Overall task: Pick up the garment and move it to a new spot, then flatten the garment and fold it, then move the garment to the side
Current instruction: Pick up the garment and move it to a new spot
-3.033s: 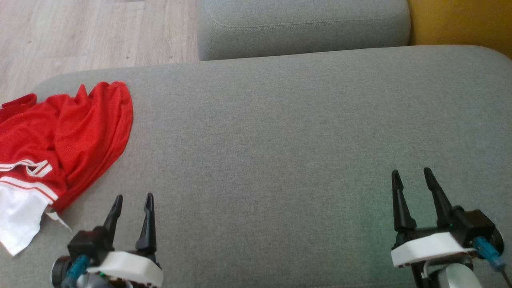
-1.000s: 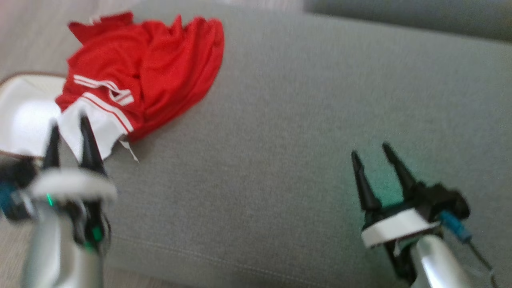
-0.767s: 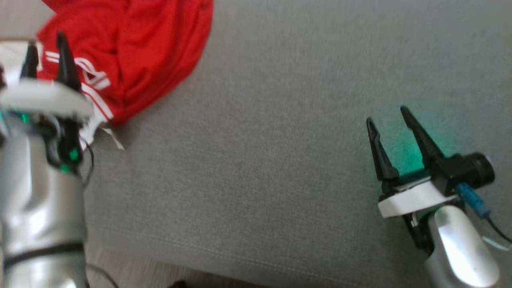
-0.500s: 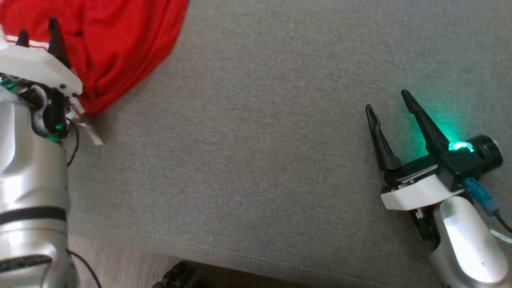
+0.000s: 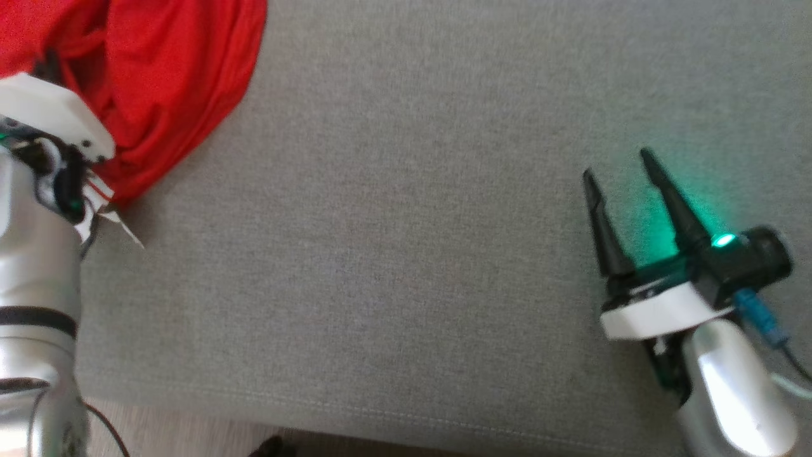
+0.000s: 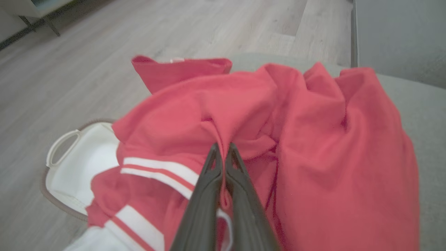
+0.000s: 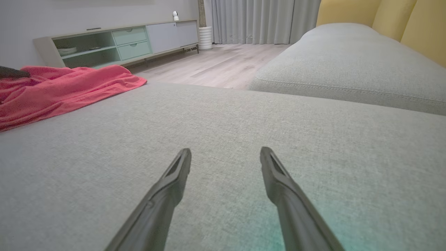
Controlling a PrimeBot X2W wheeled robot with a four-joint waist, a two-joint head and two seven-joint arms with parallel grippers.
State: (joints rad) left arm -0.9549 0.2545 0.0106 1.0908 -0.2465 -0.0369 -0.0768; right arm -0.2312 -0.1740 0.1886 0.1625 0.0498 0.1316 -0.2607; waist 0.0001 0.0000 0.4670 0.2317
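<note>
Two grippers work over the grey sofa cushion (image 5: 406, 254). The left gripper (image 6: 221, 148) is clenched on a raised fold of the red garment (image 6: 313, 146), which lies bunched at the cushion's left end. The right gripper (image 5: 615, 164) is over the cushion's right part, its jaws spread apart and holding nothing.

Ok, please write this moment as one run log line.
stage: pick up | left gripper: shut on red garment | right gripper: open, over sofa cushion
</note>
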